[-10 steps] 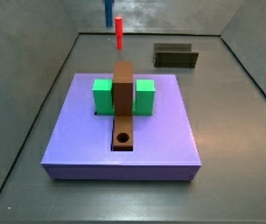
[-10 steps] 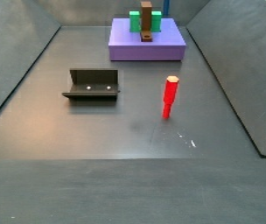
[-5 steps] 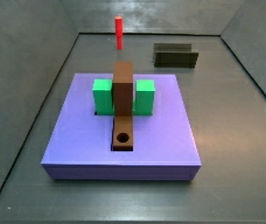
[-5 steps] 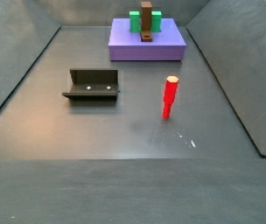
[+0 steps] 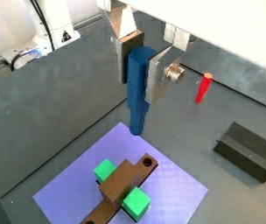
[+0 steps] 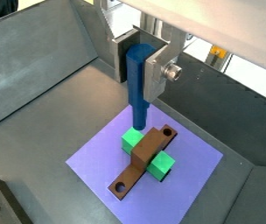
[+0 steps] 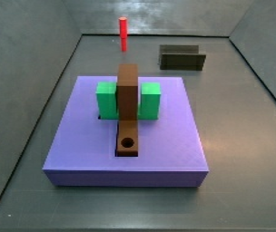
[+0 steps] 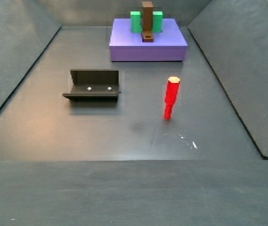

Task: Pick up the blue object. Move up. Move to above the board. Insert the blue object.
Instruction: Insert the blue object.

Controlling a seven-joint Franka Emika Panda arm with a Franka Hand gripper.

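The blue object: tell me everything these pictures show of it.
The blue object is a slim, stepped, many-sided peg of plain matte blue, with no marks. It hangs upright in the gripper, whose silver fingers clamp its upper part; its lower end is free and touches nothing. In both wrist views it sits high above the purple slab, with the board and its hole below. It does not show in the side views.
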